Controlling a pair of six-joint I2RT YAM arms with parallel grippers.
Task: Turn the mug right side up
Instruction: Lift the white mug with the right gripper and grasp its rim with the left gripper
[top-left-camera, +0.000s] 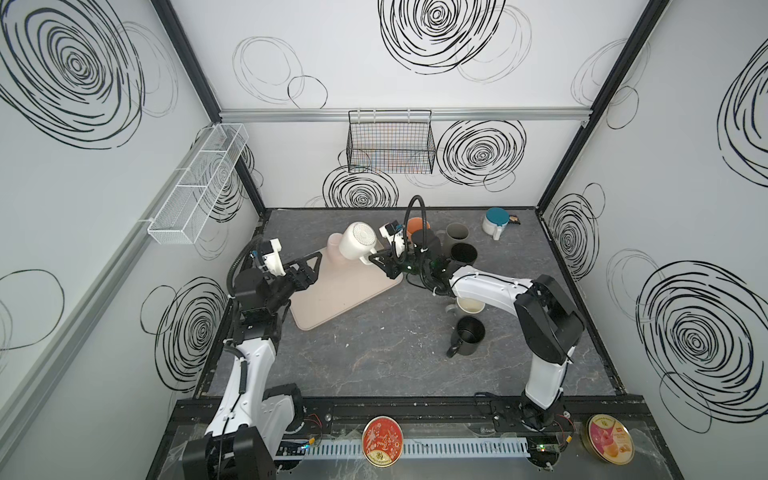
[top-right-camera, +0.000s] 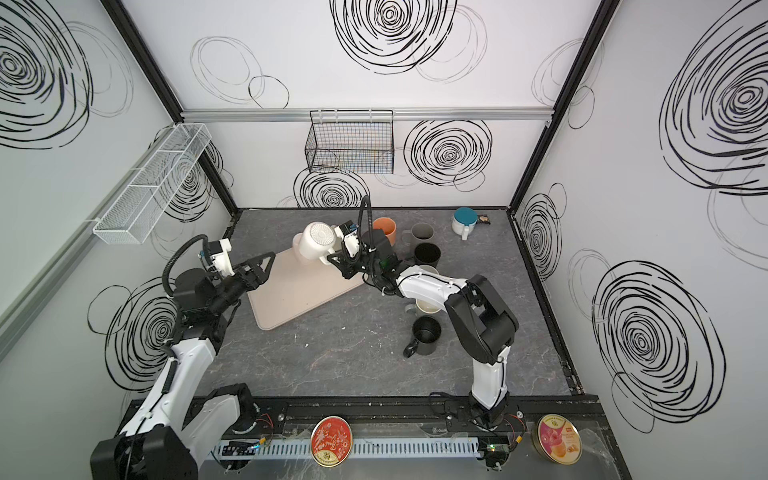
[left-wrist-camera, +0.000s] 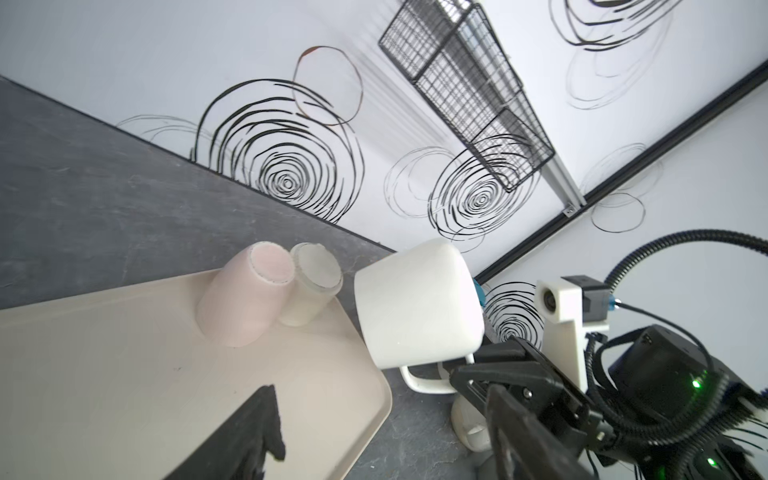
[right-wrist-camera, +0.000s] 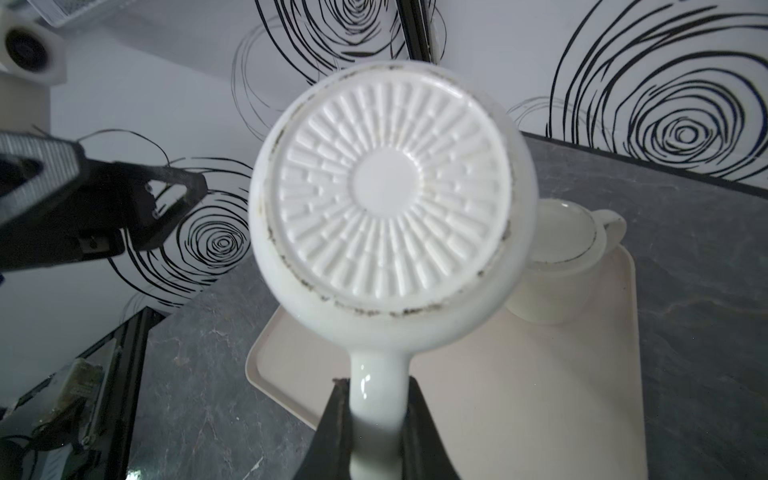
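Hanging over the tray's far edge, bare table in front, the white mug tilts ribbed base up; right gripper pinches its handle, left gripper gapes.

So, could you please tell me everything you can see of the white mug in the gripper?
The white mug looks like glossy glazed ceramic, with a rounded body and a loop handle. Its ribbed base, grimy at the rim, faces upward at a tilt, so it is not yet upright. It hangs above the far end of the tray, touched only by the right gripper, shut on the handle.
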